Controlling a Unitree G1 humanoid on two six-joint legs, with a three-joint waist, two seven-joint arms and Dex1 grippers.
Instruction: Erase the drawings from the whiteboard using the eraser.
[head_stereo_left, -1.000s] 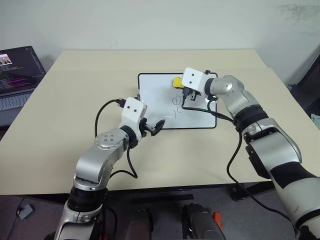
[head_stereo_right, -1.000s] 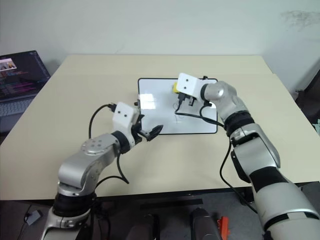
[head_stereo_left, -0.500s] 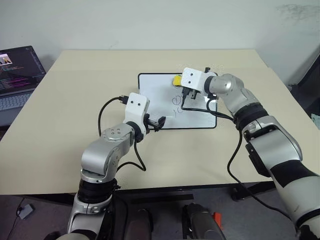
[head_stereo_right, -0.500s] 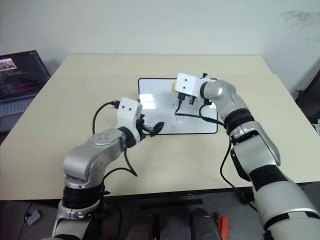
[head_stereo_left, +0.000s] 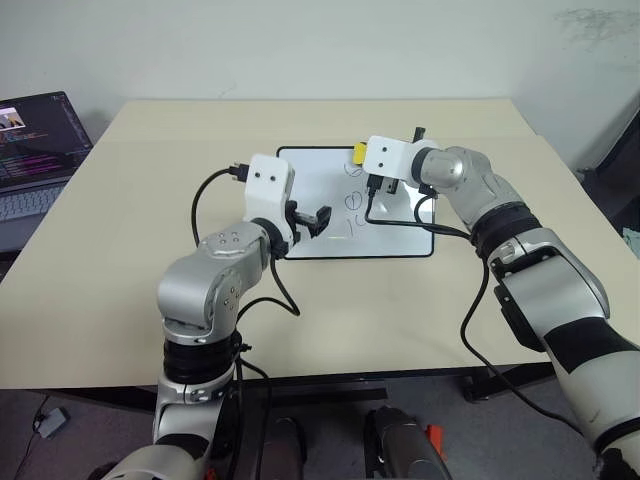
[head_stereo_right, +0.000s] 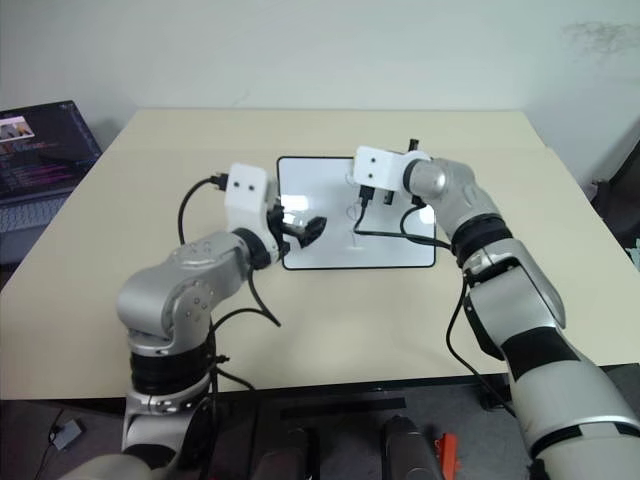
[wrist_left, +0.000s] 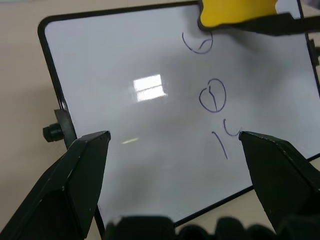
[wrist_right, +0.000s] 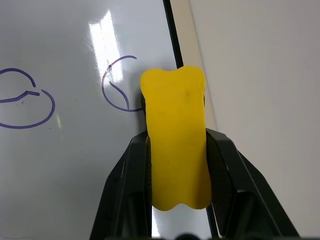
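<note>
Left gripper (head_stereo_left: 318, 220) risen over whiteboard (head_stereo_left: 310, 170) — beige table (head_stereo_left: 150, 200), laptop (head_stereo_left: 35, 140) beside.

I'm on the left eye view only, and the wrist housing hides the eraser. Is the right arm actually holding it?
Observer: Yes. In the right wrist view the right gripper has its jaws shut on the yellow eraser, pinching its sides inward.
Operator: Is it on a drawing?
Observer: Its far end overlaps the edge of one circle drawing, beside the whiteboard frame.
Operator: And the left jaws?
Observer: In the left wrist view the left gripper is wide open, holding nothing.
</note>
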